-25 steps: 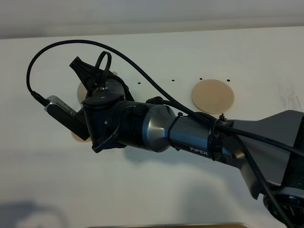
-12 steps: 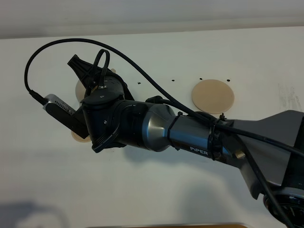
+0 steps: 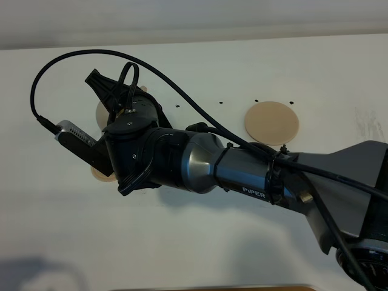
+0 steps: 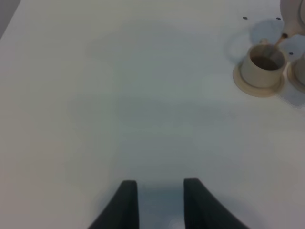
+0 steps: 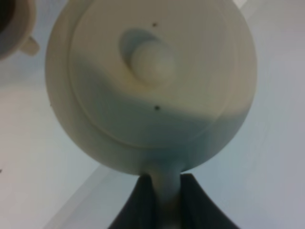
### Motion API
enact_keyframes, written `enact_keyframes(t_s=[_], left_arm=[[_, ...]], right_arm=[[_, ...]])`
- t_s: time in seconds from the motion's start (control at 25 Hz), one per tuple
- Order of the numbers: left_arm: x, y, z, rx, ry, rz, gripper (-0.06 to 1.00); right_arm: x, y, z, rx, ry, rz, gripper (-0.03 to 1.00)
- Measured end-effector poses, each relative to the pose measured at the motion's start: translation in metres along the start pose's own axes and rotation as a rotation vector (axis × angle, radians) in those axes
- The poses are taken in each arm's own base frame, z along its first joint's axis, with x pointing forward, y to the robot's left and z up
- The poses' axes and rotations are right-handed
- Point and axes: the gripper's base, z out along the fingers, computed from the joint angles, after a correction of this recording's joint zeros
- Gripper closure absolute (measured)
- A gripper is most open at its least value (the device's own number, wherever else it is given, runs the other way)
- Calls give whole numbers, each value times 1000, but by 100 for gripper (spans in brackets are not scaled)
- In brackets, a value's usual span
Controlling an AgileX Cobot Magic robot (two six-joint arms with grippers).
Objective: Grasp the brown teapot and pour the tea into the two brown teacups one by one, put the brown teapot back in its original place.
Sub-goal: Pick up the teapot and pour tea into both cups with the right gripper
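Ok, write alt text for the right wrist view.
The right claw grips the handle of a pale tan teapot, seen from above with its knobbed lid on, over a white table. Part of a cup shows at one corner.

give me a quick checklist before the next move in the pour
1. Right tool shut on the brown teapot handle: ok.
2. Teapot lid seated: ok.
3. Spout over the teacup: ok, spout tip sits at its rim.
4. Second cup's fill: cannot tell, only its edge shows.
5. Big saucer free for the return: ok.
6. Left tool away from the cups: ok.
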Motion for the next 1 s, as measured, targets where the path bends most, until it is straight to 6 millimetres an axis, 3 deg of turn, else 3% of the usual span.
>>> enact_keyframes(t_s=[1.0], left_arm=[[0,0,0,0,0,0,64]], right_arm=[[0,0,0,4,4,-34,88]])
